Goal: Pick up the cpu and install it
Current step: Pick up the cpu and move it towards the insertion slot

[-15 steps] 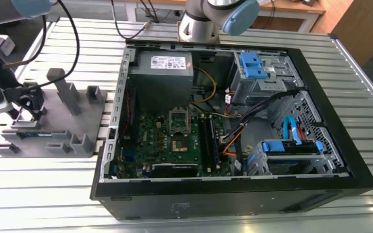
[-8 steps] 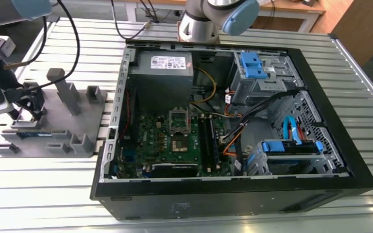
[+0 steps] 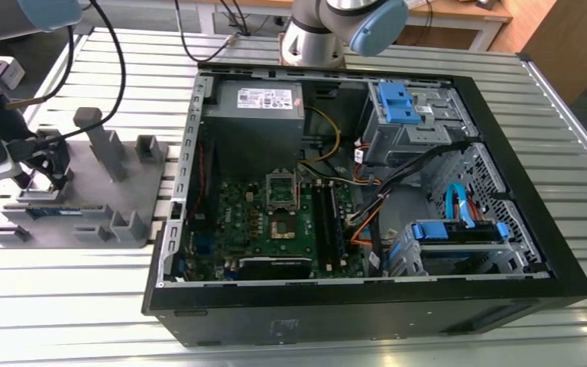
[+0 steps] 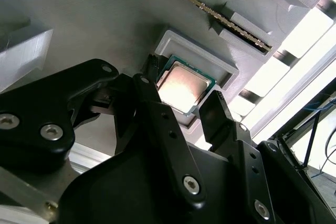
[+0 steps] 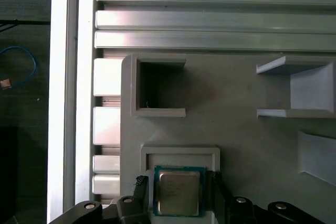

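Observation:
The cpu (image 4: 184, 88) (image 5: 178, 192) is a small square chip with a silvery top and a thin dark green rim. It sits at a raised grey pocket (image 5: 180, 152) of the fixture plate (image 3: 146, 183), at the exterior view's left. My gripper (image 3: 40, 177) (image 4: 184, 92) (image 5: 178, 186) is down over it, with one black finger (image 4: 149, 85) just off one side of the chip and the other finger (image 4: 215, 109) just off the opposite side. The chip looks slightly raised from the pocket floor. Inside the open computer case lies the motherboard's socket (image 3: 281, 222), with its metal frame.
A long memory stick (image 4: 220, 17) stands in a slot of the fixture beside the pocket. Grey posts (image 3: 100, 141) rise from the plate. The open black case (image 3: 538, 229) holds cables, blue drive bays and a power supply. Slatted aluminium table all around.

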`<state>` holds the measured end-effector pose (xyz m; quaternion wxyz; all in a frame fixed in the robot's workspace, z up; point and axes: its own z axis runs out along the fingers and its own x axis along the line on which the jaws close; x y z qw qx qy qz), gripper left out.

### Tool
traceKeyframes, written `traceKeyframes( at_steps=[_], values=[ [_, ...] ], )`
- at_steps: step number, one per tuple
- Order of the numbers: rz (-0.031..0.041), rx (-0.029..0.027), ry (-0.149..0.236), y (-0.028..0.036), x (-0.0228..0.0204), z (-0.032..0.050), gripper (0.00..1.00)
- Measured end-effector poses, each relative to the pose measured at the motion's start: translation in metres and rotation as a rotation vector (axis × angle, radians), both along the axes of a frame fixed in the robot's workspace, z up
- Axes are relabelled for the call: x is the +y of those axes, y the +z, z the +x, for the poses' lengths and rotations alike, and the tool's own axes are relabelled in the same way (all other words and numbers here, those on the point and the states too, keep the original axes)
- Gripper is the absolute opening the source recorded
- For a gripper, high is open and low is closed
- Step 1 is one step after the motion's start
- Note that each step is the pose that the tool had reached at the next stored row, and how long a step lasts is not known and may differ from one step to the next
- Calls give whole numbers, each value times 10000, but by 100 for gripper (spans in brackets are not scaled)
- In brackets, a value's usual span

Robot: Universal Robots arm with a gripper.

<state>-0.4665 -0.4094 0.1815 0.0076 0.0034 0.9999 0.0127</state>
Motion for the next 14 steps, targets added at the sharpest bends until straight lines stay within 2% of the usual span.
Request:
traceKeyframes(
  at_steps=[14],
  values=[
    [0,-1,0,4,0,-14,58]
  ],
)
